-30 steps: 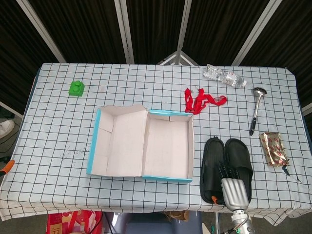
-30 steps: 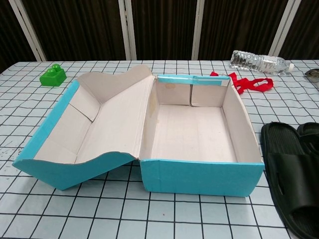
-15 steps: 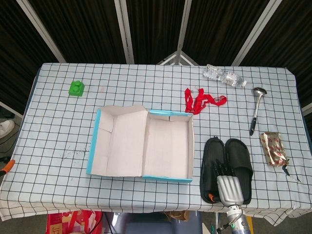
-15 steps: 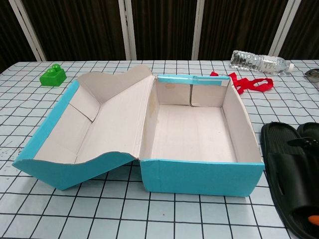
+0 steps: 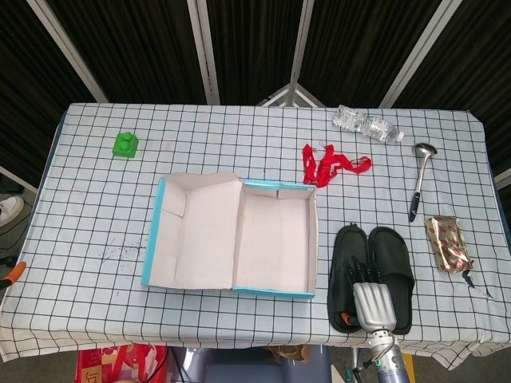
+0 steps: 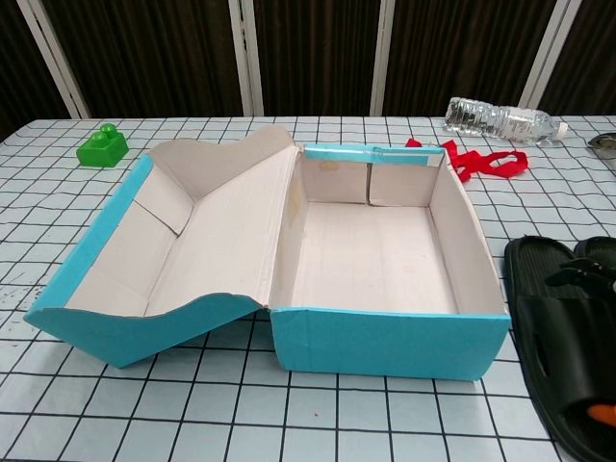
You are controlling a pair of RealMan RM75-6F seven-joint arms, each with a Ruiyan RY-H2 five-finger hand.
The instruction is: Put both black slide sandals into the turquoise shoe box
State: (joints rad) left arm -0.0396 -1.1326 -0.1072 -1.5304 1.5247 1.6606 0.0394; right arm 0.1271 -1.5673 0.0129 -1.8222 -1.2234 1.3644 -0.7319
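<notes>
The turquoise shoe box (image 5: 271,292) lies open at the table's middle, its lid (image 5: 192,231) folded out to the left; its inside is bare cardboard. In the chest view the box (image 6: 385,342) fills the centre. Two black slide sandals lie side by side to the right of the box, one (image 5: 344,251) nearer it and the other (image 5: 397,257) beyond. My right hand (image 5: 372,298) reaches over their near ends with fingers spread on the straps and grips nothing. Its dark fingertips (image 6: 580,275) show over the sandal (image 6: 544,332) in the chest view. My left hand just shows at the head view's left edge.
A green toy block (image 5: 125,144) sits at the back left. A red lanyard (image 5: 331,166), a plastic water bottle (image 5: 367,124), a ladle (image 5: 420,179) and a foil snack packet (image 5: 449,243) lie behind and to the right of the sandals.
My right hand has shifted a little left and forward over the sandals; its fingertips now show at the chest view's right edge, where none showed one second ago.
</notes>
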